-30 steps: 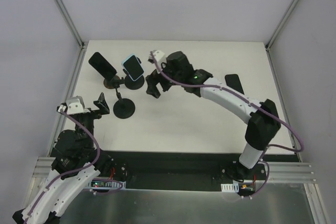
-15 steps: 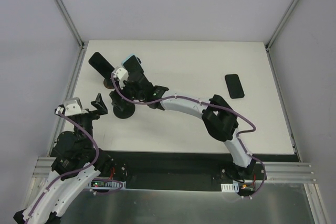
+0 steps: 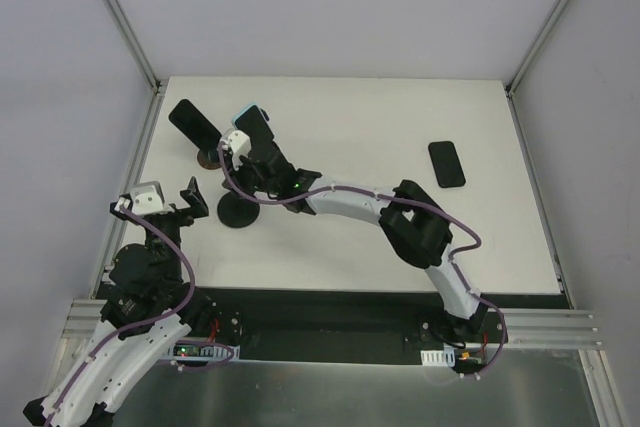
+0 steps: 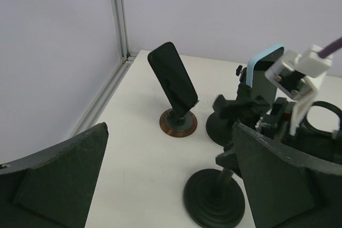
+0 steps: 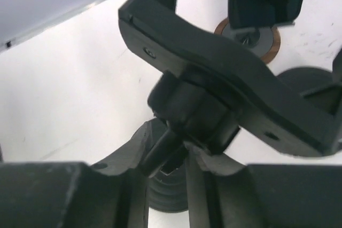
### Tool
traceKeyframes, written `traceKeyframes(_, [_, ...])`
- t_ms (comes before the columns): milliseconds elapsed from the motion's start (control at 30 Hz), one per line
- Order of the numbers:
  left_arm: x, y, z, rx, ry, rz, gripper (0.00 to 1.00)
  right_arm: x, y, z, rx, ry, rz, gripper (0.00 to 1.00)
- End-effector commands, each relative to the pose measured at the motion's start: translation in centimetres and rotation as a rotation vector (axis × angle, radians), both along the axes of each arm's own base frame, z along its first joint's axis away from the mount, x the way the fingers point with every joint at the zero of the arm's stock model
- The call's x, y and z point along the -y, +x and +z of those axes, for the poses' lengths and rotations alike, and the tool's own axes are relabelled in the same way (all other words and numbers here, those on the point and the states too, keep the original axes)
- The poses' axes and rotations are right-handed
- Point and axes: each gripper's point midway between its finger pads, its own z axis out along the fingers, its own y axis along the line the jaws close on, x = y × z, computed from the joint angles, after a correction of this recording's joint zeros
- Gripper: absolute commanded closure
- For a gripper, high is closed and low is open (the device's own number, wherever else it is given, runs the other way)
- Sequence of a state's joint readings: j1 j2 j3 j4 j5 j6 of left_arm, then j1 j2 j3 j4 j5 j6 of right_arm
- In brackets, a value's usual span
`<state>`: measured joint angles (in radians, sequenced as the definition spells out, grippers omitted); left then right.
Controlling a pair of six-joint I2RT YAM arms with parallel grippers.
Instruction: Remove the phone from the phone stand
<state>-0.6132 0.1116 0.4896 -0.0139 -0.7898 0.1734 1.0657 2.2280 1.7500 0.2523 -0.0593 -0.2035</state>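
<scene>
I take the copper base (image 3: pixel 209 157) as my mark. The blue phone (image 3: pixel 255 123) sits clamped just right of it, its long axis tilted up and leaning away from me, top end farthest.

My right claw (image 5: pixel 166 154) is also just right of the copper base, on the near side of that phone and lower, so the phone lies up and beyond the fingers. It is clenched on a stand neck (image 5: pixel 156 161) right under a cradle (image 5: pixel 230 73). From the wrist view I cannot tell whether that cradle is the one carrying the phone.

The right arm is the nearer one. My left claw (image 4: pixel 171 185) hangs on the near side of the copper base, spread wide, gripping nothing.

I judge the phone wants drawing out along its own axis
</scene>
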Motion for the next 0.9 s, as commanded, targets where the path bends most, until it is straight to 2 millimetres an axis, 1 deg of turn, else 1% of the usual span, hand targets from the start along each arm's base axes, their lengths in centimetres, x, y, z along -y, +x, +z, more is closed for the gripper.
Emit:
traceKeyframes(0, [-0.1, 0.2, 0.2, 0.002, 0.019, 0.006, 0.01, 3.0, -2.3, 3.6, 0.009, 0.042, 0.016, 0.92])
traceKeyframes(33, [-0.1, 0.2, 0.1, 0.001, 0.02, 0.01, 0.01, 3.8, -2.3, 3.8, 0.02, 0.036, 0.004, 0.94])
traceKeyframes(67, [-0.1, 0.2, 0.1, 0.001, 0.022, 0.007, 0.01, 5.5, -2.8, 3.7, 0.026, 0.016, -0.007, 0.97])
traceKeyframes(100, [0.0, 0.2, 0.1, 0.0, 0.025, 0.006, 0.01, 6.6, -2.4, 3.8, 0.055, -0.002, -0.035, 0.99])
traceKeyframes(133, [0.0, 0.2, 0.1, -0.001, 0.026, 0.006, 0.01, 7.6, -2.6, 3.6, 0.059, -0.017, -0.041, 0.99])
traceKeyframes(167, [0.0, 0.2, 0.1, -0.003, 0.028, 0.004, 0.01, 9.7, -2.3, 3.8, 0.077, -0.035, -0.088, 0.99])
traceKeyframes(233, [0.1, 0.3, 0.0, -0.007, 0.033, 0.003, 0.01, 12.6, -0.7, 3.6, 0.109, -0.07, -0.157, 0.99])
traceKeyframes(267, [0.1, 0.4, 0.0, -0.01, 0.037, 0.003, 0.01, 14.1, -0.2, 5.0, 0.135, -0.06, -0.189, 0.99])
traceKeyframes(300, [0.1, 0.4, -0.1, -0.011, 0.037, 0.003, 0.01, 16.6, 1.5, 3.8, 0.151, -0.108, -0.252, 0.99])
traceKeyframes(367, [0.3, 0.5, -0.2, -0.017, 0.043, -0.003, 0.01, 19.2, 3.3, 4.5, 0.176, -0.121, -0.313, 0.99])
traceKeyframes(400, [0.4, 0.6, -0.3, -0.02, 0.046, -0.003, 0.01, 21.7, 5.3, 4.2, 0.18, -0.141, -0.378, 0.99])
traceKeyframes(467, [0.5, 0.7, -0.3, -0.024, 0.049, -0.009, 0.01, 24.0, 7.5, 4.9, 0.199, -0.14, -0.439, 0.99])
traceKeyframes(500, [0.6, 0.8, -0.4, -0.028, 0.053, -0.009, 0.01, 26.2, 9.6, 5.0, 0.204, -0.147, -0.503, 0.99])
traceKeyframes(533, [0.6, 0.8, -0.4, -0.032, 0.056, -0.01, 0.01, 27.1, 10.9, 5.3, 0.219, -0.139, -0.537, 0.99])
traceKeyframes(567, [0.6, 0.9, -0.5, -0.035, 0.059, -0.009, 0.01, 29.3, 12.9, 5.4, 0.221, -0.143, -0.596, 0.99])
traceKeyframes(633, [0.7, 1.0, -0.7, -0.041, 0.064, -0.01, 0.01, 30.5, 15.3, 5.7, 0.228, -0.128, -0.646, 0.99])
traceKeyframes(667, [0.8, 1.0, -0.7, -0.043, 0.068, -0.011, 0.01, 32.1, 16.9, 6.1, 0.233, -0.122, -0.691, 0.99])
traceKeyframes(700, [0.8, 1.1, -0.8, -0.049, 0.071, -0.012, 0.01, 32.7, 17.9, 6.1, 0.233, -0.121, -0.713, 0.99])
traceKeyframes(733, [0.9, 1.2, -0.9, -0.052, 0.072, -0.014, 0.01, 32.9, 19.3, 6.2, 0.235, -0.115, -0.734, 0.99])
traceKeyframes(767, [0.9, 1.2, -0.9, -0.054, 0.076, -0.013, 0.01, 34.3, 20.5, 5.9, 0.221, -0.111, -0.773, 0.99])
traceKeyframes(800, [1.0, 1.3, -1.0, -0.06, 0.08, -0.015, 0.01, 34.7, 21.2, 5.6, 0.213, -0.109, -0.789, 0.99])
traceKeyframes(833, [1.1, 1.4, -1.0, -0.062, 0.083, -0.018, 0.01, 35.2, 22.0, 4.7, 0.199, -0.116, -0.806, 0.99])
traceKeyframes(867, [1.2, 1.4, -1.1, -0.065, 0.085, -0.019, 0.01, 36.2, 23.0, 5.0, 0.195, -0.101, -0.839, 0.99])
